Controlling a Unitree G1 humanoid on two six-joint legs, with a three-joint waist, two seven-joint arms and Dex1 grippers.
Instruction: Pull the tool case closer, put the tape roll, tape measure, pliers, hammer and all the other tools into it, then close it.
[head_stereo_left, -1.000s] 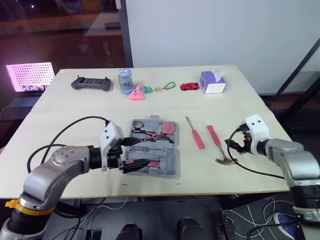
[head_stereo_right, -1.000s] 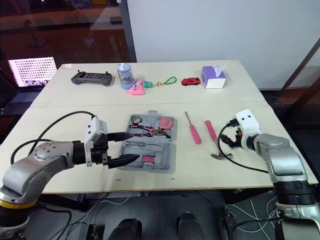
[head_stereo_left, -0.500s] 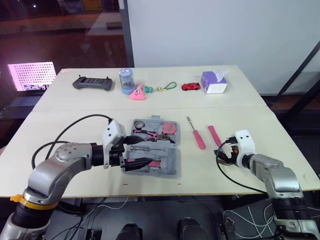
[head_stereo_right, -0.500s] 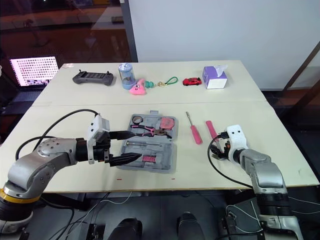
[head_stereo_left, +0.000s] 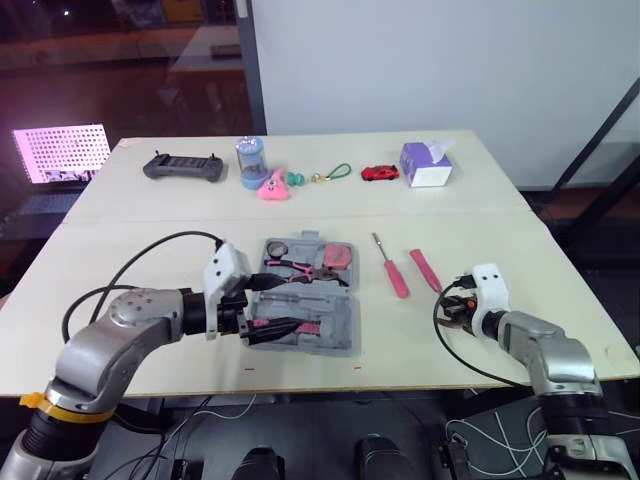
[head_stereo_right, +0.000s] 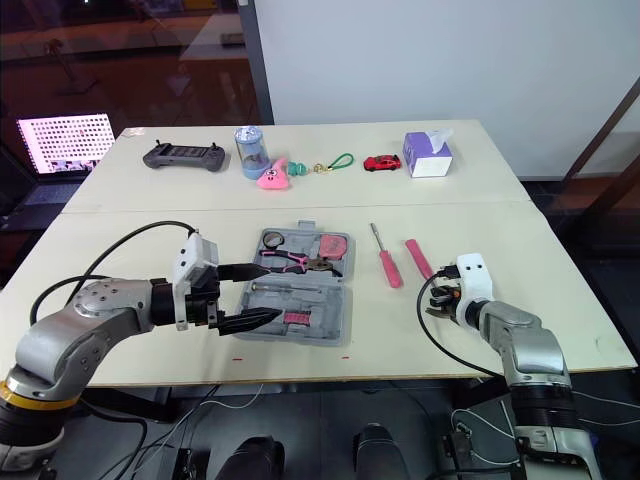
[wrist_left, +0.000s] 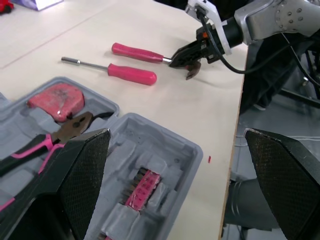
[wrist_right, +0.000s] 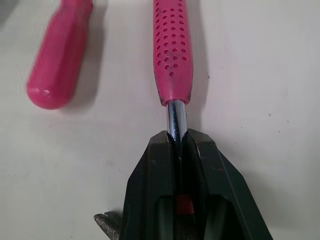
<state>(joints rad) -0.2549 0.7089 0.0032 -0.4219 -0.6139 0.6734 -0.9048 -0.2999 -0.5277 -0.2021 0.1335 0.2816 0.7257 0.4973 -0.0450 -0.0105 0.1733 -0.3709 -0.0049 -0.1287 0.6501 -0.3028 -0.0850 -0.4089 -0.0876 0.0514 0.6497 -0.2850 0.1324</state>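
Two grippers, one hammer caught.
Our right gripper (wrist_right: 177, 144) clenches the hammer (wrist_right: 172, 50) by its steel shaft on the table (head_stereo_left: 150, 215); our left gripper (head_stereo_left: 286, 305) gapes over the open tool case (head_stereo_left: 322, 338) holding pliers (head_stereo_left: 296, 268); farther off, a pink screwdriver (head_stereo_left: 393, 271) lies loose.

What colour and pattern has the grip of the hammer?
The hammer grip is pink with rows of small dimples; the right wrist view shows it best.
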